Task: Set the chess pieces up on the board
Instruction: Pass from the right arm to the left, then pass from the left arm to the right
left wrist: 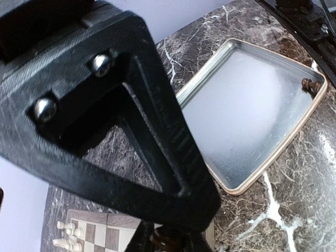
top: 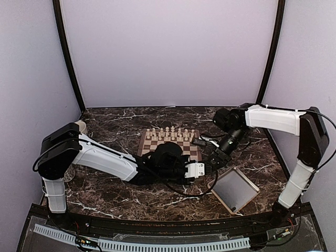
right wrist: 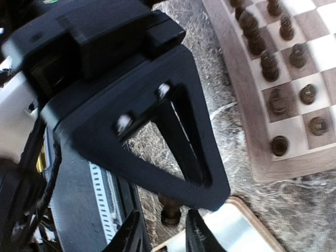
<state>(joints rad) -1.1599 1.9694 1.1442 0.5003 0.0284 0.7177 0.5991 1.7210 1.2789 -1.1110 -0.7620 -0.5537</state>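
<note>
Two end effectors meet by the board's [top: 142,145] near right corner — left end effector [left wrist: 167,244] narrowly pinching a dark chess piece [left wrist: 164,237], right end effector [right wrist: 164,237] slightly parted around a dark piece [right wrist: 170,211].

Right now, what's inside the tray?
One dark chess piece lies in a corner of the tray; the rest I see is bare. The left arm's fingers hide one edge.

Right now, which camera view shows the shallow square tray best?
The left wrist view: the tray sits at the upper right of the frame, nearly whole, with a dark piece in one corner. The top view shows it small; the right wrist view catches only one corner.
</note>
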